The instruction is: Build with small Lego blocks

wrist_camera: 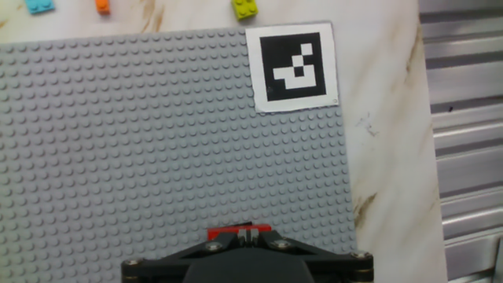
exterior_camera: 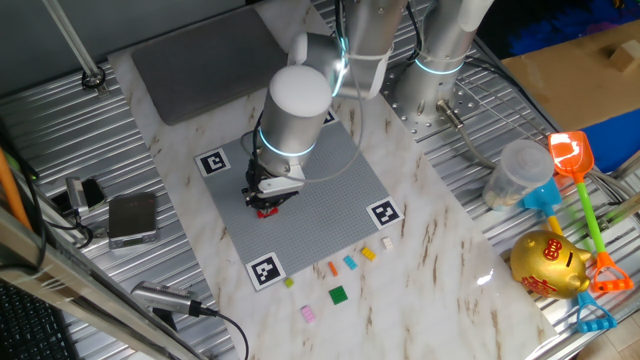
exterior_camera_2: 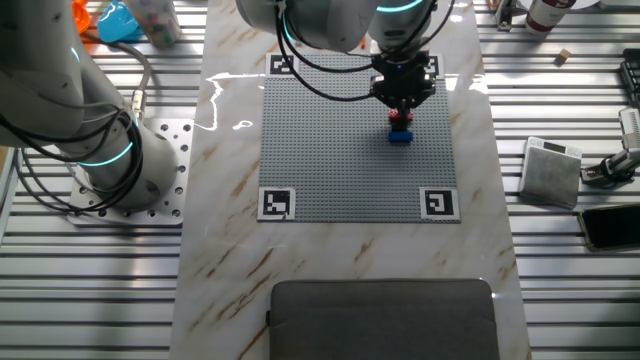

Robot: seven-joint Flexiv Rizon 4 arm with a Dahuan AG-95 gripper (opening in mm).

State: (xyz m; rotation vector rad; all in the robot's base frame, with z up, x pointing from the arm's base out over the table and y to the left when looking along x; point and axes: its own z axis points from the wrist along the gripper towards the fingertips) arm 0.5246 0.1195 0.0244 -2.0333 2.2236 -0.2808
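Observation:
My gripper (exterior_camera: 266, 202) (exterior_camera_2: 401, 106) stands over the left part of the grey baseplate (exterior_camera: 330, 180) (exterior_camera_2: 340, 150) (wrist_camera: 157, 141). Its fingers are shut together, tips down on a red Lego block (exterior_camera: 265, 211) (exterior_camera_2: 401, 118) (wrist_camera: 222, 233). The other fixed view shows this red block sitting beside a blue block (exterior_camera_2: 401, 135) on the plate. In the hand view the gripper (wrist_camera: 249, 234) hides most of the red block. Loose small blocks lie on the marble in front of the plate: orange (exterior_camera: 332, 268), light blue (exterior_camera: 350, 263), yellow (exterior_camera: 368, 253), green (exterior_camera: 339, 294), pink (exterior_camera: 309, 314).
Black-and-white markers (wrist_camera: 295, 67) sit at the plate's corners. A golden piggy bank (exterior_camera: 548, 265), a plastic jar (exterior_camera: 515, 175) and toy shovels (exterior_camera: 575, 160) lie to the right. A grey pad (exterior_camera: 200, 60) lies behind the plate and a small box (exterior_camera: 132, 218) lies to the left.

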